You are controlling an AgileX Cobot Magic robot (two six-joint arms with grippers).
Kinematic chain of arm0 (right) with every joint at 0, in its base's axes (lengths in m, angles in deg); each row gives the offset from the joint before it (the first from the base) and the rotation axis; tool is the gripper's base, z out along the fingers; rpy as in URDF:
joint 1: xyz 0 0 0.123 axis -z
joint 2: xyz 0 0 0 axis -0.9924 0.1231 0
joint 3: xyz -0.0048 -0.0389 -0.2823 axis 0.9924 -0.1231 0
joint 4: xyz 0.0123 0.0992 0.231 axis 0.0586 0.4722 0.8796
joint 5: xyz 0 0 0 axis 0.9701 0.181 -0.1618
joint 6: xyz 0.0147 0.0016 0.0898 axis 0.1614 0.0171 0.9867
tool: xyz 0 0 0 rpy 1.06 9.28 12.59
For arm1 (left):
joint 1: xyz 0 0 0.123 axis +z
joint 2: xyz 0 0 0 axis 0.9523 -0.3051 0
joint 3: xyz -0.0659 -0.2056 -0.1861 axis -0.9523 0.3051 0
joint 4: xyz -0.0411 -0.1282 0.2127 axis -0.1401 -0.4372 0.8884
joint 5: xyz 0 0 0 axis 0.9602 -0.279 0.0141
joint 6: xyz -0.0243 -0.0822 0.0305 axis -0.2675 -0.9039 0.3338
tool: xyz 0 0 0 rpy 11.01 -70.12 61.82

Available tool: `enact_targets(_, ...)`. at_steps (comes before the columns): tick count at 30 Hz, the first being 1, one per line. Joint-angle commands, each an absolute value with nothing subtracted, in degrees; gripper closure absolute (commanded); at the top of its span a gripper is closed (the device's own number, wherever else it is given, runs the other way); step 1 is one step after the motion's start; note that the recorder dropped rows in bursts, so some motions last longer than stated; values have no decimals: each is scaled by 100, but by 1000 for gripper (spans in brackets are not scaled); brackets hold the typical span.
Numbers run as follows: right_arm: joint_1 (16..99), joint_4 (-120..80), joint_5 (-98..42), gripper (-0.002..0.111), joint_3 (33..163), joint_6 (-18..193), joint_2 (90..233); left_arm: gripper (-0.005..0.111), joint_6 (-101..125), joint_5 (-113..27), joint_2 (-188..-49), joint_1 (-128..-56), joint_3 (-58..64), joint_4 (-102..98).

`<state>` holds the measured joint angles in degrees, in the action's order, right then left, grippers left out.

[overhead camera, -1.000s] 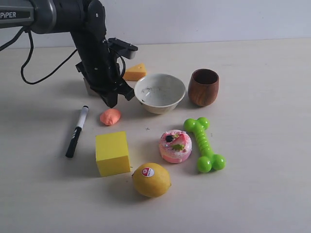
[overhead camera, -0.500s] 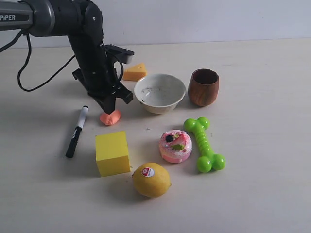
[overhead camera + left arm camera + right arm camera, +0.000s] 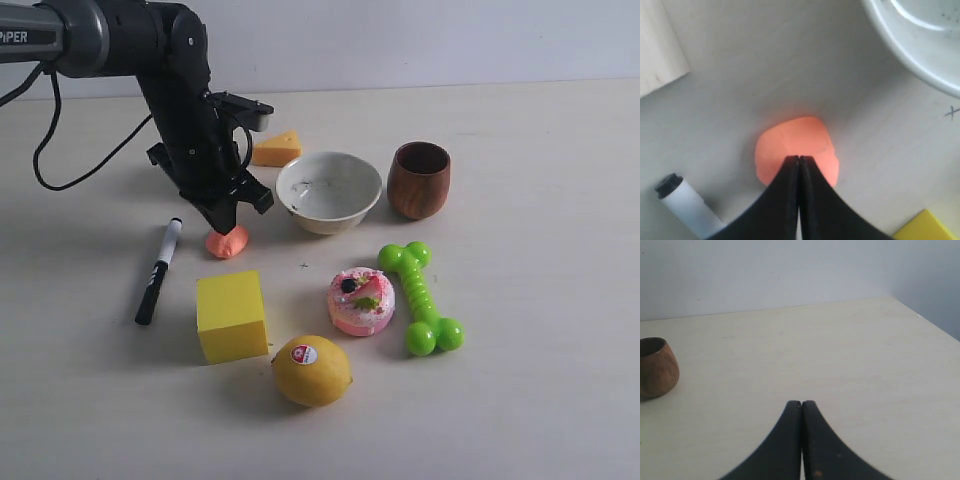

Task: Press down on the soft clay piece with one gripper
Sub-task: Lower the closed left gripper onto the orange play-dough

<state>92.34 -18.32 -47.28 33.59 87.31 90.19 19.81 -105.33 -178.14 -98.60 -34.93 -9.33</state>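
Note:
The soft clay piece (image 3: 228, 243) is a small salmon-orange lump on the table between the marker and the white bowl. My left gripper (image 3: 222, 226) is shut, its black tip resting on top of the clay. In the left wrist view the closed fingertips (image 3: 799, 159) sit on the middle of the clay (image 3: 790, 140), hiding its near part. My right gripper (image 3: 801, 403) is shut with nothing in it, hovering over bare table, and it does not show in the exterior view.
A black-and-white marker (image 3: 159, 269) lies left of the clay, a yellow block (image 3: 231, 314) in front. A white bowl (image 3: 329, 191), cheese wedge (image 3: 277, 149) and wooden cup (image 3: 419, 179) stand behind. A lemon (image 3: 311, 370), pink cake toy (image 3: 361, 300) and green bone toy (image 3: 419, 297) sit nearer.
The left arm has come down and slightly left, from above the clay onto it. Over the last half second it barely moved.

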Motion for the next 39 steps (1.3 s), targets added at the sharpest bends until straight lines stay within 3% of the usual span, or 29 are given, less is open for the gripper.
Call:
enact_targets(1, 9231, -1838, -4694, 108, 3329, 8716, 8988, 107, 1960, -10426, -17751, -9846, -3481, -1018)
enact_targets(39, 9231, -1838, -4694, 108, 3329, 8716, 8988, 107, 1777, -10687, -18097, -9719, -3230, -769)
